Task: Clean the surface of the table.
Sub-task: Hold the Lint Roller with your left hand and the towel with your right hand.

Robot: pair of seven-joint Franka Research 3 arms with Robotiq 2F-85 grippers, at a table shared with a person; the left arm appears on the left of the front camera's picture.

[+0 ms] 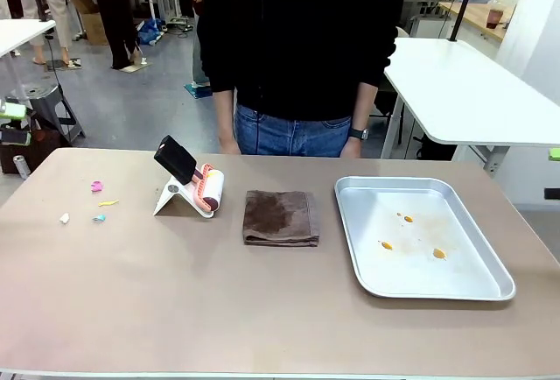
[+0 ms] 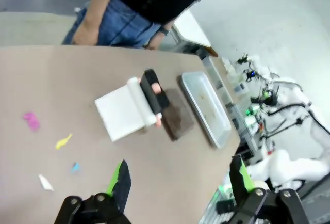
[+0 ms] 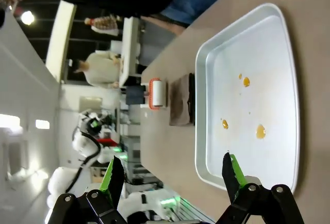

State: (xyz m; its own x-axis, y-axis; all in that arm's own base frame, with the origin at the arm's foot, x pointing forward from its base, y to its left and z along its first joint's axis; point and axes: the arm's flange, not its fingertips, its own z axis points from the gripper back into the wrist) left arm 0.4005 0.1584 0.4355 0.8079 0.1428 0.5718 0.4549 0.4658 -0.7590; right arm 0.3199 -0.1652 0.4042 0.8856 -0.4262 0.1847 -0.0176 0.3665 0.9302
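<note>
The brownish-taupe table (image 1: 175, 301) carries a few small scraps at its left: a pink one (image 1: 96, 186), a yellow one (image 1: 107, 202), a white one (image 1: 64, 218) and a blue one (image 1: 99, 218). The left wrist view shows the same scraps (image 2: 32, 121) ahead of my left gripper (image 2: 178, 180), which hangs open above the table (image 2: 62, 74). My right gripper (image 3: 172, 175) is open too, hovering to the right of the silver tray (image 3: 247, 53).
A white lint roller with a black handle (image 1: 191, 186) stands on its white stand left of centre. A folded brown cloth (image 1: 280, 217) lies mid-table. The silver tray (image 1: 376, 196) at right has orange spots (image 1: 386, 245). A person in black (image 1: 297, 47) stands at the far edge.
</note>
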